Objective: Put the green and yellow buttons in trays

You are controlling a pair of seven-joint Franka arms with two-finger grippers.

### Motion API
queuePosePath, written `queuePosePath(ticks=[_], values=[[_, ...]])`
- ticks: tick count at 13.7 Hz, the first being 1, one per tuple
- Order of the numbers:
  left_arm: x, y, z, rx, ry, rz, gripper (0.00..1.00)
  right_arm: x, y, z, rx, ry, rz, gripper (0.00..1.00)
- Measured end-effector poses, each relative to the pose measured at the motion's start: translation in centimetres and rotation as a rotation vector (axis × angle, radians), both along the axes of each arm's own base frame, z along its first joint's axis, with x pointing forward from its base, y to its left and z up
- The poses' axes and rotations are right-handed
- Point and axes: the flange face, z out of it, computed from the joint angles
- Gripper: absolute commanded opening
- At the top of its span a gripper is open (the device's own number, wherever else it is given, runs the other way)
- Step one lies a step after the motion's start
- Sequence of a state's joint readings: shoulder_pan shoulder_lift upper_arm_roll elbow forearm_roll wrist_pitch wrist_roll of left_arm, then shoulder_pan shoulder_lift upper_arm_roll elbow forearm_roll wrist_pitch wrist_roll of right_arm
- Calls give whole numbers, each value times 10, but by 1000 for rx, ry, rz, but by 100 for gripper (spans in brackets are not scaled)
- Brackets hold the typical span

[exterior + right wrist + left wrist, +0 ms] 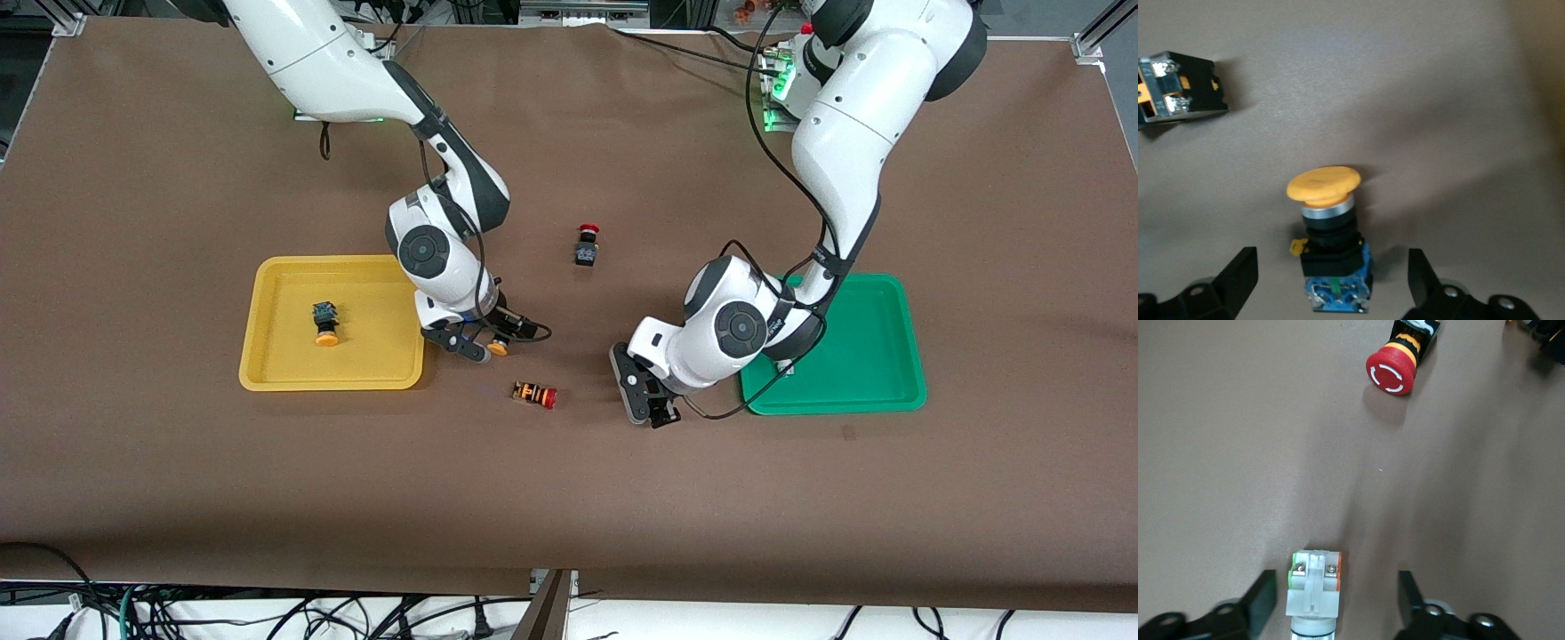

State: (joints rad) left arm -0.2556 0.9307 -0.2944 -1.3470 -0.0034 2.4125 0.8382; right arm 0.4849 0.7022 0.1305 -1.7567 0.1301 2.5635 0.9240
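Observation:
My right gripper (494, 340) (1331, 260) is open, low over the table beside the yellow tray (382, 356). A yellow-capped button (1330, 230) (498, 348) with a black-and-blue body lies on the table between its fingers, which do not touch it. Another yellow-capped button (325, 323) lies in the yellow tray. My left gripper (647, 409) (1337, 583) is open, low beside the green tray (853, 356). A whitish-grey button with green marks (1313, 592) lies between its fingers, untouched, and is hidden in the front view. The second whitish button is partly visible in the green tray.
A red-capped button with an orange-and-black striped body (534, 394) (1395, 363) lies on the table between the two grippers, nearer to the front camera. A red-capped black-bodied button (586, 244) stands farther from the camera. A black-and-orange button body (1178, 87) shows in the right wrist view.

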Motion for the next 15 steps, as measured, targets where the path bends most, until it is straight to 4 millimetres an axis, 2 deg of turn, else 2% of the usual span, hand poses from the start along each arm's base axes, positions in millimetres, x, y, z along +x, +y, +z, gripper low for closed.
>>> queuePosePath(ticks=[2,3,6,8,10,12,14,15], values=[[1,3,-4,3,2,-4,6,-1,4,0,4,-6,6,0],[1,4,-6,3,4,-6,1,-2,6,1,4,-9,11,0],[7,11,3,5,4,2,0,6,0,13,-14,-6,96,0],[16,32,30,39,62,8,0,24,-28,39,-61,32,191,0],[23,82,66,99,173,40,0,46,-79,72,-113,71,308,0],[25,154,97,160,298,101,2,60,-144,94,-154,132,428,0],[23,229,109,259,389,162,5,65,-199,96,-169,185,512,0],[21,257,103,309,410,181,6,61,-217,87,-170,209,534,0]])
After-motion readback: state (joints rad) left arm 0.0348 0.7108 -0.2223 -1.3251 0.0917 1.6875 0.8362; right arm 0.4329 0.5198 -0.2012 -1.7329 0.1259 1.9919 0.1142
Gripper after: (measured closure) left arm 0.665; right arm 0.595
